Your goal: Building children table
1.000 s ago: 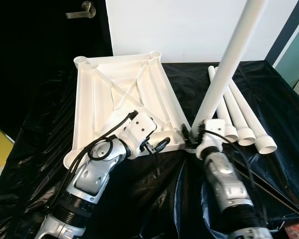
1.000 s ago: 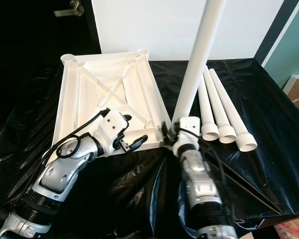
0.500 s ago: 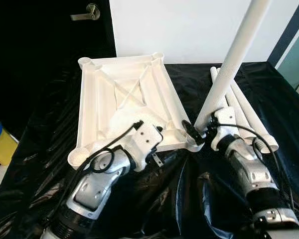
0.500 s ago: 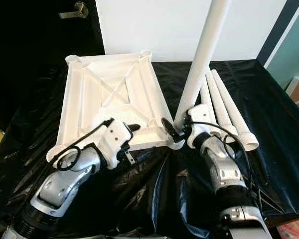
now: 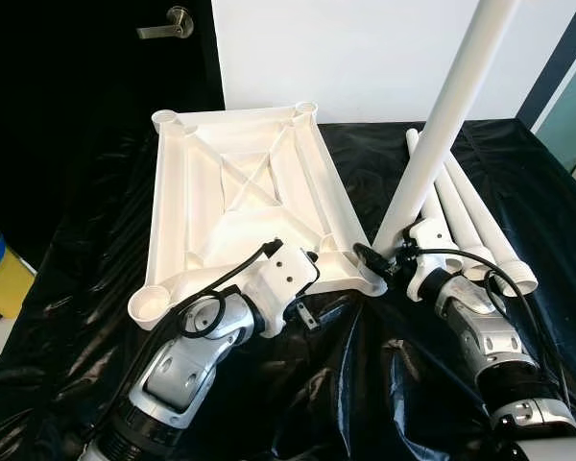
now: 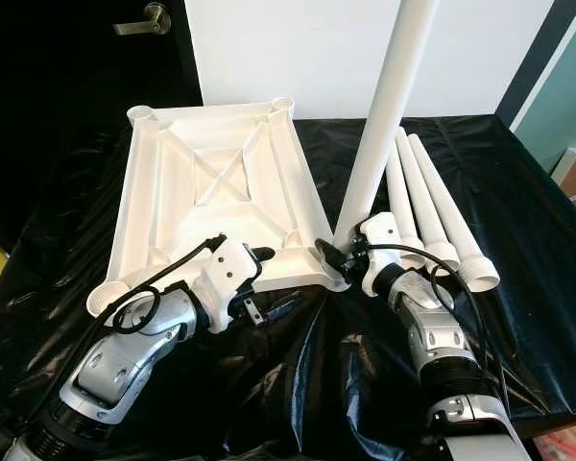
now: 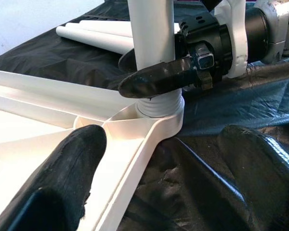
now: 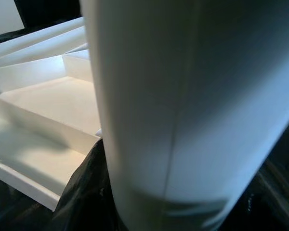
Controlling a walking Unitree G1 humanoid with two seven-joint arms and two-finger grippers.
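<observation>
Black plastic sheet point(image 5: 96, 240) covers the work surface. A white tabletop point(image 5: 240, 206) lies upside down on it, ribs showing. One white leg point(image 5: 442, 125) stands nearly upright, its threaded end in the tabletop's near right corner socket point(image 7: 156, 120). Three spare legs point(image 5: 470, 226) lie side by side to the right. The right gripper point(image 5: 384, 266) grasps the standing leg just above the socket. The left gripper point(image 7: 154, 168) is released, fingers spread across the tabletop's near edge beside that corner.
</observation>
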